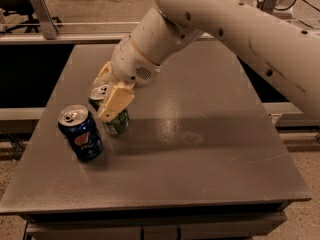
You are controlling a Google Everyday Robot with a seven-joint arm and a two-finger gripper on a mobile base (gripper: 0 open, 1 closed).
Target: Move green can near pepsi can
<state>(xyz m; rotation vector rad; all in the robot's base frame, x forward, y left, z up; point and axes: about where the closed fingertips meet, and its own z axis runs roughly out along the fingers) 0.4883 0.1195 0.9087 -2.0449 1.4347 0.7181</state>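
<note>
Tabletop (pixel 200 154), grey, bare toward the near edge. Closest thing on it: pepsi can (pixel 80 132), upright at near left, silver top with tab showing; cannot tell whether it is opened or what it holds. Just behind and to its right, a slim gap between them, the green can (pixel 119 123) stands upright, base apparently on the tabletop, contents likewise hidden. End effector (pixel 105 98) comes down over it, releasing the green can, with one pale finger across its front and the other behind. Judgement: placement is about done and release is the step. Best to confirm the base sits flat, part the fingers evenly, then lift straight up so neither can gets nudged or tipped. White arm (pixel 225 24) reaches in from far right.
</note>
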